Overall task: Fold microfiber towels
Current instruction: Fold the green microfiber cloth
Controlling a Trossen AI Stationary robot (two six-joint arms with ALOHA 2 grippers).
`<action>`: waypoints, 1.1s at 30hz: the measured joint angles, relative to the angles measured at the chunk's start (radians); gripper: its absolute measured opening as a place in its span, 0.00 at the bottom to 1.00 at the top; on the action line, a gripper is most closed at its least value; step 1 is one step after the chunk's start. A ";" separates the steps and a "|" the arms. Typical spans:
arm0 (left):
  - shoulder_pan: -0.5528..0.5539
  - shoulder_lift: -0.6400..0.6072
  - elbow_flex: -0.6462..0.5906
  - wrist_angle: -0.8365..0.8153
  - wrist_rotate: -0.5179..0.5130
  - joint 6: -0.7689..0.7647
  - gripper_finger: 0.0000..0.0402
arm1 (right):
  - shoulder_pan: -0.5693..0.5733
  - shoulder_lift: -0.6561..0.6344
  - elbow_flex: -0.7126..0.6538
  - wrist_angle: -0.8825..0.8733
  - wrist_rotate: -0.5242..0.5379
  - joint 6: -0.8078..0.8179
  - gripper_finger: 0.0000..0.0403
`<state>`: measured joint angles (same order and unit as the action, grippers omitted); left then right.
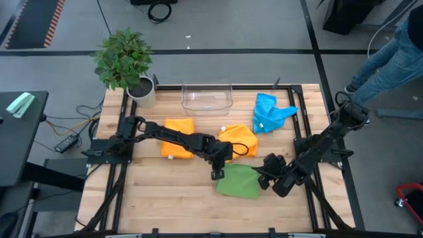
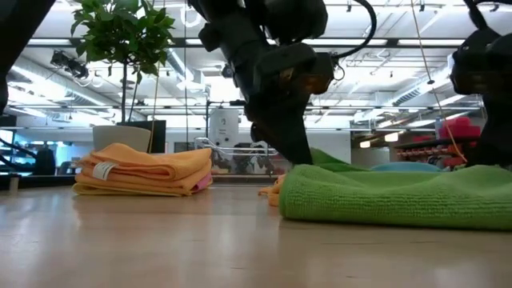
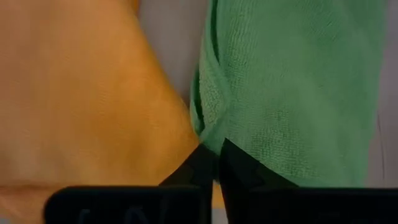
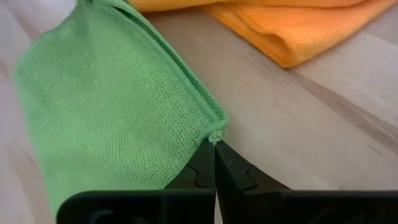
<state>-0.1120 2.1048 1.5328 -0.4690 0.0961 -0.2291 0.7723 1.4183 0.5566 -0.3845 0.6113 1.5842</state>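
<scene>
High view: both grippers pinching the green towel (image 1: 239,181) on the bench.
Left gripper (image 1: 217,173) and right gripper (image 1: 263,180) clamping adjacent corners, apparently; fingers together, towel lying between them.

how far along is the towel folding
Done: a folded stack sits at the table's left, orange on top. In hand: the left gripper and right gripper, both shut, pinch adjacent corners of the green towel. Left: the loose orange towel and the crumpled blue towel.
</scene>
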 joint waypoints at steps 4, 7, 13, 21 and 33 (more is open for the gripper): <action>-0.001 0.004 -0.001 -0.007 -0.039 -0.022 0.20 | -0.013 0.002 0.000 0.010 -0.023 -0.036 0.01; 0.002 0.002 -0.001 -0.010 -0.059 -0.022 0.32 | -0.018 0.002 0.000 0.013 -0.024 -0.045 0.01; 0.019 -0.090 0.028 -0.019 -0.098 -0.071 0.48 | -0.018 0.002 0.000 0.017 -0.023 -0.056 0.01; -0.090 -0.062 0.049 0.207 -0.149 -0.038 0.41 | -0.019 0.002 0.000 0.017 -0.023 -0.057 0.01; -0.143 0.119 0.042 0.177 -0.151 -0.047 0.04 | -0.019 0.001 0.001 0.020 -0.019 -0.046 0.04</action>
<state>-0.2546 2.2239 1.5752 -0.2921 -0.0553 -0.2761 0.7528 1.4188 0.5580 -0.3643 0.5925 1.5379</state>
